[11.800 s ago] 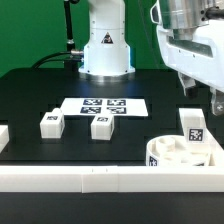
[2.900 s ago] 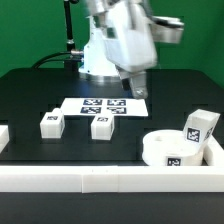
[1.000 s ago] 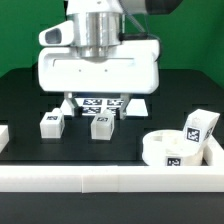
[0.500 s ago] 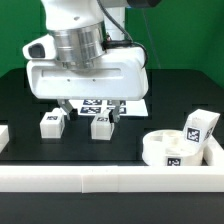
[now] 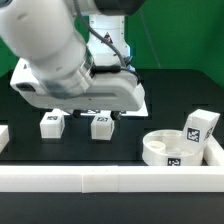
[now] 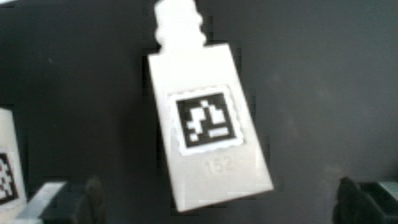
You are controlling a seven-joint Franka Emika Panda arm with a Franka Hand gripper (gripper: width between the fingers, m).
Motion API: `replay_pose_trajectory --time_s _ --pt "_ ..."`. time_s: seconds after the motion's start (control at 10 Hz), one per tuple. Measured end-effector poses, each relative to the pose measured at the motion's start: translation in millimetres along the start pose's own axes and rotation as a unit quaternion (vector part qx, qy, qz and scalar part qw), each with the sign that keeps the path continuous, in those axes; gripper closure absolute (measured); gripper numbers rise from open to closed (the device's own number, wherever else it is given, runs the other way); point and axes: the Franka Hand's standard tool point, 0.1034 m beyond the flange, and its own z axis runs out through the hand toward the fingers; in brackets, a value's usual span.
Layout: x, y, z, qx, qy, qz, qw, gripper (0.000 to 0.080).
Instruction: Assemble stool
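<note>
The pincer (image 6: 222, 202) is hanging released over the bench (image 5: 175, 95), its two fingers (image 6: 71, 203) spread wide and gripping nothing. Between them the middle leg (image 6: 205, 120) of the stool is lying with its tagged face turned up to the wrist camera and a narrow peg at the end away from the fingertips. Black bench is showing on both sides of it, so neither finger is touching it.

I am counting three legs in all. The middle leg is sitting near the centre of the bench. The second leg (image 5: 50, 122) is lying just beside it, towards the exterior view's left. The third leg (image 5: 196, 127) is leaning tilted in the near corner on the exterior view's right, touching the one round seat (image 5: 170, 150), which is resting against the front rail (image 5: 90, 178) and the side rail (image 5: 214, 150).

The arm's bulk is covering the far part of the bench on the exterior view's left and nearly all of the marker board (image 5: 141, 103). From the room the fingers are hard to pick out under the white hand. In the wrist view everything is blurring, the fingertips are cut off at the frame's edge, and a white tagged piece (image 6: 9, 150) is showing only a sliver; I cannot tell what it is.
</note>
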Motion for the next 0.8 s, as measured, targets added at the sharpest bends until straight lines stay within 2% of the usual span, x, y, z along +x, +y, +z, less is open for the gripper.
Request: replay_pose_trajectory --time_s 0.1,0.2,0.3,0.4,0.5,0.8 --pt "-4.0 2.4 3.1 0.002 -0.054 0.002 0.999 0.0151" --pt "6.1 3.8 2.9 -0.008 -0.054 -0.001 0.999 0.0151" --pt "8.5 3.5 4.9 -0.047 -0.038 -0.014 0.998 0.0151" --pt "9.1 0.1 12.4 -0.069 -0.027 -0.023 0.997 0.0151" --pt "8.8 -3.4 16.3 -0.076 -0.019 -0.029 0.996 0.0151" --pt "9.2 -0.5 17.0 -0.074 -0.020 -0.026 0.997 0.0151"
